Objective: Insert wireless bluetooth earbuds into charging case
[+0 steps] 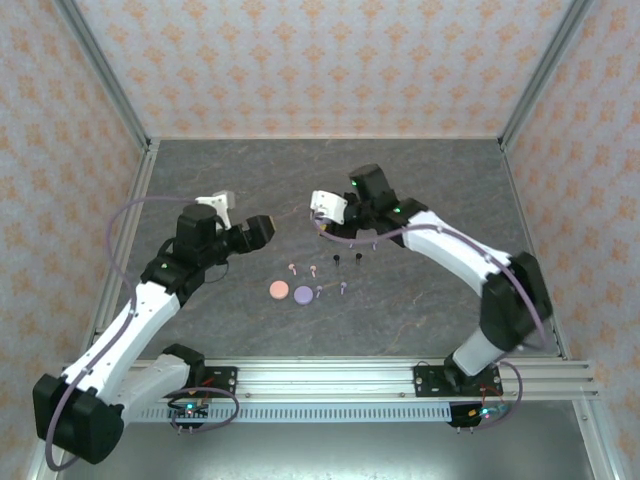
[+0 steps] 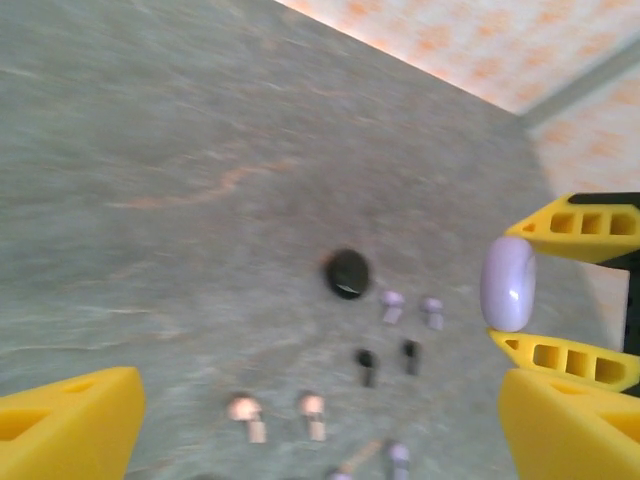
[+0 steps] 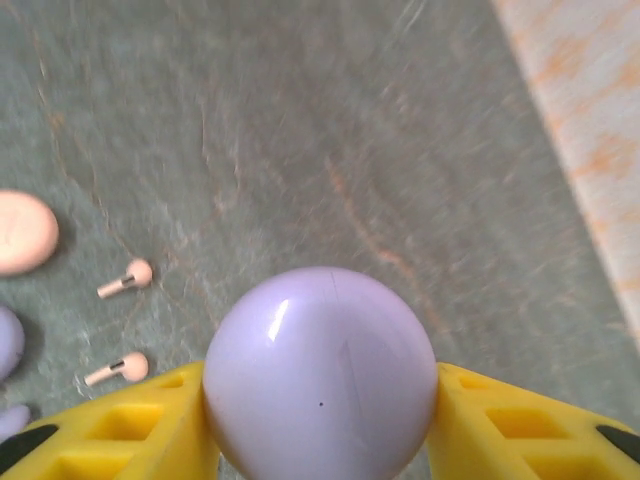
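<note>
Right gripper [image 3: 320,425] closed partway on lilac round case [image 2: 508,283], case pinched by its rim between both yellow fingers [image 3: 510,420], held on edge, up off the surface [image 1: 430,290]. Right arm [image 1: 470,262] bent at elbow out on the right side, forearm stretched left toward centre, wrist tipped downward. Left gripper [image 1: 260,230] wide open, nothing between its fingers, hovering above the surface left of centre, aimed at the right gripper, near it but apart. Left arm [image 1: 140,312] stretched on a diagonal from near-left corner up toward centre.

Earbuds loose on the surface below and between the two grippers, roughly in pairs: pinkish buds [image 1: 292,267] on the left, black buds [image 1: 337,260] to their right, lilac buds [image 1: 343,287] nearer the bases. All lying on bare surface, outside any case. Pink round case [image 1: 279,291] flat on the surface, just beside a lilac round piece [image 1: 303,294]; touching or not, cannot tell. Black round case [image 2: 348,272] flat on the surface beyond the buds in left wrist view. Left wrist view blurred, bud detail unclear.
</note>
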Robot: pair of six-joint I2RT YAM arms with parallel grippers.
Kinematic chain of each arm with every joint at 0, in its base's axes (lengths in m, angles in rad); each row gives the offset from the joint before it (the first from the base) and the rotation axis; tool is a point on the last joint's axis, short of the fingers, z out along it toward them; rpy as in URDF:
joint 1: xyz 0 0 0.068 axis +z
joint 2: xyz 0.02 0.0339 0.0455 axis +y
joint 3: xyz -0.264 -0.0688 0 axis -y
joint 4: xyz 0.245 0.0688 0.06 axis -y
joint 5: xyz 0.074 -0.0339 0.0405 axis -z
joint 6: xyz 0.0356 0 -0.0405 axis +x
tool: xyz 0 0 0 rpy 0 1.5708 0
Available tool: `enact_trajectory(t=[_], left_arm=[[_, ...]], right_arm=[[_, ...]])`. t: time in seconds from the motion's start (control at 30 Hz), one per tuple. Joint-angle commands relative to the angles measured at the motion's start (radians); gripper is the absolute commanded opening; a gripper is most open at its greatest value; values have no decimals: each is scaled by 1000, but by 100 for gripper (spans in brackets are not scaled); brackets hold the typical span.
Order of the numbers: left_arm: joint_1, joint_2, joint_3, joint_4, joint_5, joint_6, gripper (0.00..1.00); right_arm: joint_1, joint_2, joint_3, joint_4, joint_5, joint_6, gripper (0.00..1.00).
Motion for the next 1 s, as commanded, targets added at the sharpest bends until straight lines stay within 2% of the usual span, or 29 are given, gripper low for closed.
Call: enact_trajectory(t=[0.0, 0.17, 0.43, 0.77, 0.97], left_arm=[[-22, 50, 67, 169, 268, -83, 90], [-94, 109, 113, 218, 336, -104, 89], [-182, 173, 148, 222, 327, -101, 82], [-221, 226, 174, 243, 327, -105, 64], [-231, 242, 173, 262, 323, -116, 57]], right_arm=[[19, -106, -93, 135, 12, 56, 51], [34, -216, -144, 118, 41, 45, 51], [39, -279, -167, 101, 27, 42, 51], [39, -290, -170, 101, -1, 54, 51], [41, -281, -170, 113, -27, 71, 51]])
